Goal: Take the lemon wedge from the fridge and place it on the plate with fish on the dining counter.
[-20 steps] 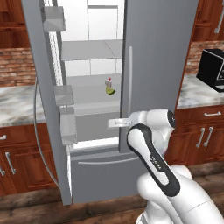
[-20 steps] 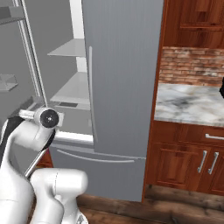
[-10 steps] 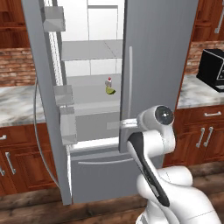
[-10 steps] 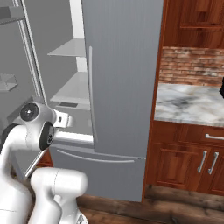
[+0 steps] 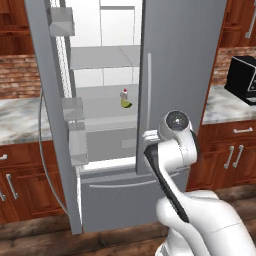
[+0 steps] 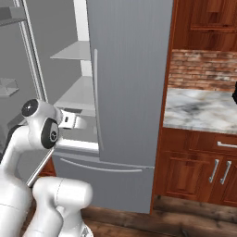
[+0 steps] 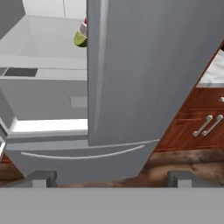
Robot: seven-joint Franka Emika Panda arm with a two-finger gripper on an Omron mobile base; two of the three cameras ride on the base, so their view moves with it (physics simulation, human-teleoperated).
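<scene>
You see the fridge [image 5: 180, 75] with its left door swung open. On a white shelf inside, the lemon wedge [image 5: 127, 104] touches a tiny white bottle [image 5: 125, 94] at its 12 o'clock. The white arm [image 5: 172, 150] stands at 5 o'clock from them.

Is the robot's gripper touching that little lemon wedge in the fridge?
Apart. In the hand view the lemon wedge sits far up on its shelf, with the gripper well short of it.

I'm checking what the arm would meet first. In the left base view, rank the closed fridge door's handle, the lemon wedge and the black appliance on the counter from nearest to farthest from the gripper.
Gripper, low at the closed door's edge:
1. Closed door's handle, just above it.
2. Lemon wedge, up and left, deeper on the fridge shelf.
3. Black appliance, far right on the counter.
</scene>
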